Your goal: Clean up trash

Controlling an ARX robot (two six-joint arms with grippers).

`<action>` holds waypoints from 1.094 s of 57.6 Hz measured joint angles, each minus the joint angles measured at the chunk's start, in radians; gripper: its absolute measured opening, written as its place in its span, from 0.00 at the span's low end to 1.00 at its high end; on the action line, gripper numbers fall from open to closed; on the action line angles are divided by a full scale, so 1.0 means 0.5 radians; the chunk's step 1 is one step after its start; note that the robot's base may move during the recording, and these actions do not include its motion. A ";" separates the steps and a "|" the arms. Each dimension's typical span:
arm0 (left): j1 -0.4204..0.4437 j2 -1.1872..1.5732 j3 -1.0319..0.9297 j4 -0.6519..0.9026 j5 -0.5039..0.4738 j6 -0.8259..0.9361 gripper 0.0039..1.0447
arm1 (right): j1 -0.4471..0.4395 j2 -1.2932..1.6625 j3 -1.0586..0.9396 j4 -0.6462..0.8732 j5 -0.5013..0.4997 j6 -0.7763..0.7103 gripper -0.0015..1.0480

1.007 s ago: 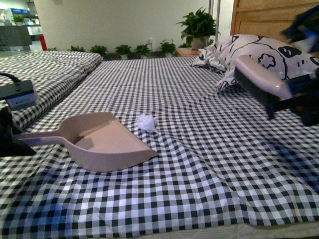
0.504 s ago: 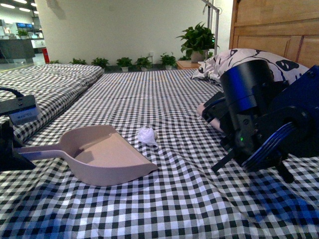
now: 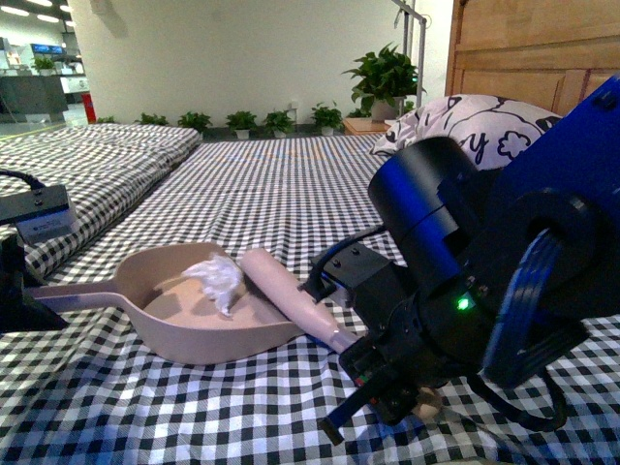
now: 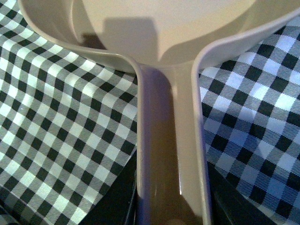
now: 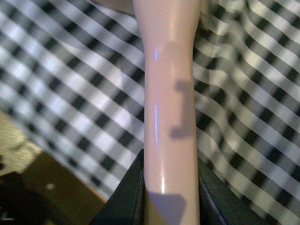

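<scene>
Front view: trash [image 3: 217,276] in dustpan [image 3: 165,334] (pillow [image 3: 484,121] behind)

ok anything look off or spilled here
Nothing stands out. The crumpled white trash sits inside the dustpan, nothing spilled on the checked cloth. The left gripper holds the dustpan handle; the right gripper holds the brush handle.

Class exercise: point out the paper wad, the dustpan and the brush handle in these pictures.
paper wad [image 3: 217,276], front view, middle of the crumpled white lump.
dustpan [image 3: 208,341], front view, its outer side wall.
brush handle [image 5: 171,101], right wrist view, mid-shaft.
</scene>
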 joint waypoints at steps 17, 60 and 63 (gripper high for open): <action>-0.002 0.000 0.000 0.000 0.001 -0.001 0.25 | -0.214 -0.163 -0.004 -0.010 0.163 -0.039 0.20; 0.017 -0.715 -0.848 1.707 0.162 -1.401 0.25 | -1.116 -1.585 -0.616 0.020 -0.072 0.028 0.20; 0.017 -0.811 -0.947 1.820 0.119 -1.537 0.25 | -1.186 -1.720 -0.644 -0.026 -0.116 0.056 0.20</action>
